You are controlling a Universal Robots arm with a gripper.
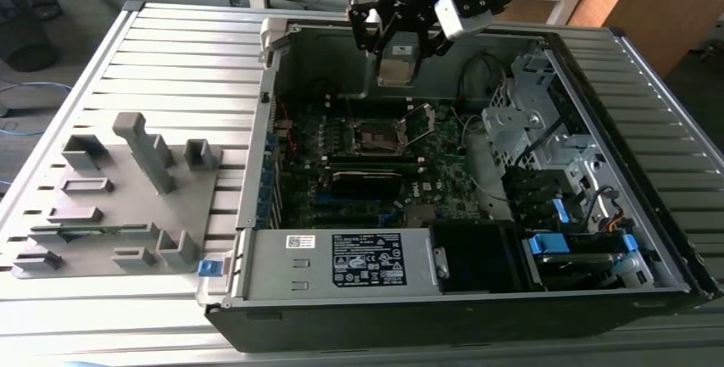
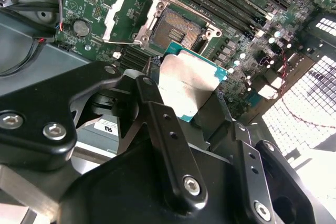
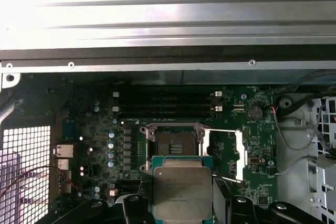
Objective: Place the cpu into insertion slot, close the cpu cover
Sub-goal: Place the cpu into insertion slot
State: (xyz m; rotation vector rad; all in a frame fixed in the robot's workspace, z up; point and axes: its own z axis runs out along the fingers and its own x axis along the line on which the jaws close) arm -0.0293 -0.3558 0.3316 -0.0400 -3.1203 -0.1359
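My gripper (image 1: 398, 60) hangs above the open computer case, shut on the cpu (image 1: 398, 72), a thin square chip with a dull silver face and a teal edge. Both wrist views show the cpu (image 2: 186, 85) (image 3: 182, 192) held between the black fingers (image 2: 168, 140). Below it on the green motherboard lies the insertion slot (image 1: 377, 135) (image 2: 176, 31) (image 3: 173, 142), a small black square socket with a silvery rim, bare. The cpu cover (image 1: 421, 119) (image 2: 126, 17) (image 3: 227, 153) is swung open beside the socket, its thin wire lever raised.
The case (image 1: 260, 172) lies open on a slatted metal table. A grey power-supply box (image 1: 339, 261) fills its near side, drive bays and cables (image 1: 543, 147) the exterior view's right. Long black memory slots (image 3: 165, 103) run beside the socket. A grey fixture rack (image 1: 125, 197) stands at the exterior view's left.
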